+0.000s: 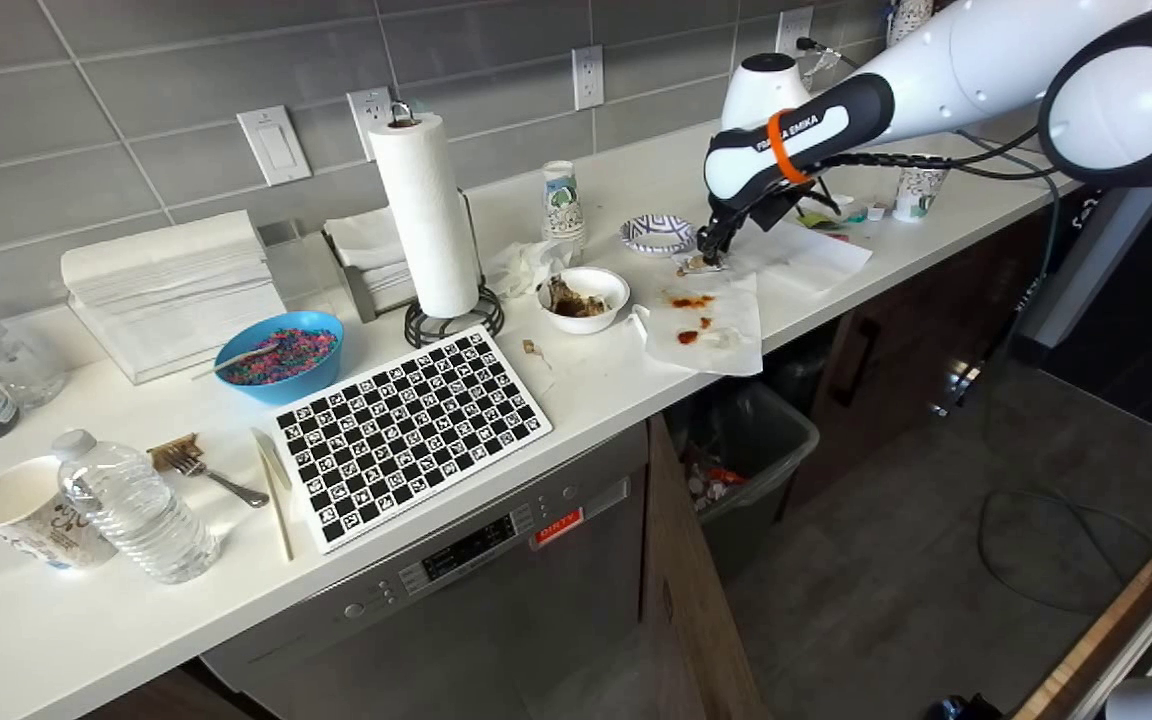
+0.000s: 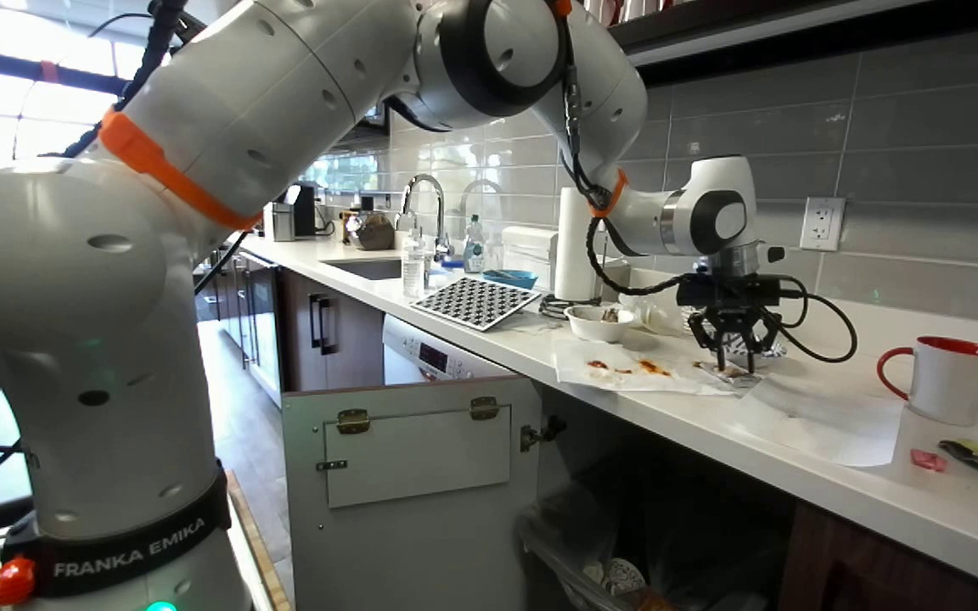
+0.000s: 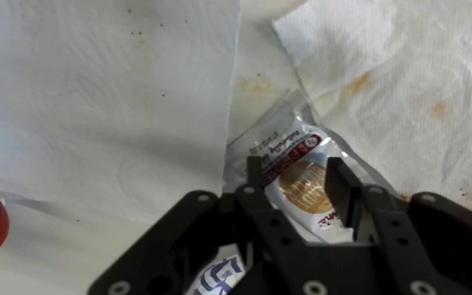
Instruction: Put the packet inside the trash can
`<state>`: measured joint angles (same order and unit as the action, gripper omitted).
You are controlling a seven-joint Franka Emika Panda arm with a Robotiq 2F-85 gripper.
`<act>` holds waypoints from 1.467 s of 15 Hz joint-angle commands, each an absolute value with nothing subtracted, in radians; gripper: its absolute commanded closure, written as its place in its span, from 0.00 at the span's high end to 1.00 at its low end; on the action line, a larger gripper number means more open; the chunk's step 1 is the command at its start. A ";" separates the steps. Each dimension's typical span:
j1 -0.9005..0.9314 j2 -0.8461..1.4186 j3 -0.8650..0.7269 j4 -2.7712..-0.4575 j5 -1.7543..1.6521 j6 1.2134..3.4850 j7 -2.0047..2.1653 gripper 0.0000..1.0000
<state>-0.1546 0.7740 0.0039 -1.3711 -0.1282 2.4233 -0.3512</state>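
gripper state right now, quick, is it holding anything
Gripper: open, jaws apart over the packet, holding nothing.

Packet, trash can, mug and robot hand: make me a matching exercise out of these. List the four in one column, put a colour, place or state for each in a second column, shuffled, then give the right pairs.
Column one
1. packet
2. trash can
3. mug
4. hand

Column two
A. white outside, red inside
B. open, its jaws apart
C. printed with an orange-brown circle
D. lower than the worktop, with rubbish inside

Right pairs: 1-C, 2-D, 3-A, 4-B
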 commanded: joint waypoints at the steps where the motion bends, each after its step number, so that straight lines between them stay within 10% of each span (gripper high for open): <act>1: -0.164 0.789 0.005 -1.363 -0.097 2.420 -0.324 0.50; 7: -0.179 0.812 0.009 -1.345 -0.051 2.422 -0.309 0.19; 14: -0.176 0.805 -0.014 -1.352 -0.042 2.444 -0.251 0.71; 22: -0.182 0.814 -0.021 -1.348 -0.034 2.460 -0.215 0.55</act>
